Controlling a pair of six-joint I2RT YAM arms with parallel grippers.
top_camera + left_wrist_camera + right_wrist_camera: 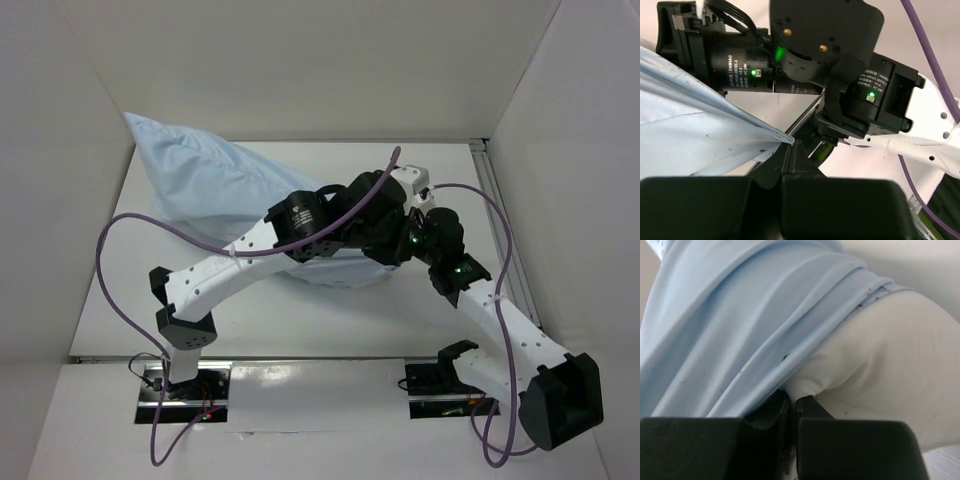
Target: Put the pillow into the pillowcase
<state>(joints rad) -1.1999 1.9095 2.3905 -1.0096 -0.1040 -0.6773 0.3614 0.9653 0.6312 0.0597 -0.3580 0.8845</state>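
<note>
While the left tool [792, 146] pinches a mere tip of the thin light-blue fabric pillowcase [690, 135] and the right tool [792, 402] clamps the plump white pillow [880, 355], any tug probably pops either grip.

Light blue pillowcase [205, 180], thin and wrinkled, is held up off the table [300, 320], stretching from the centre out toward 10 o'clock with its far corner peaking upward. White plump pillow [890, 355] is sitting partly inside. The case's open hem is bunching in folds over the pillow's bare end.
</note>
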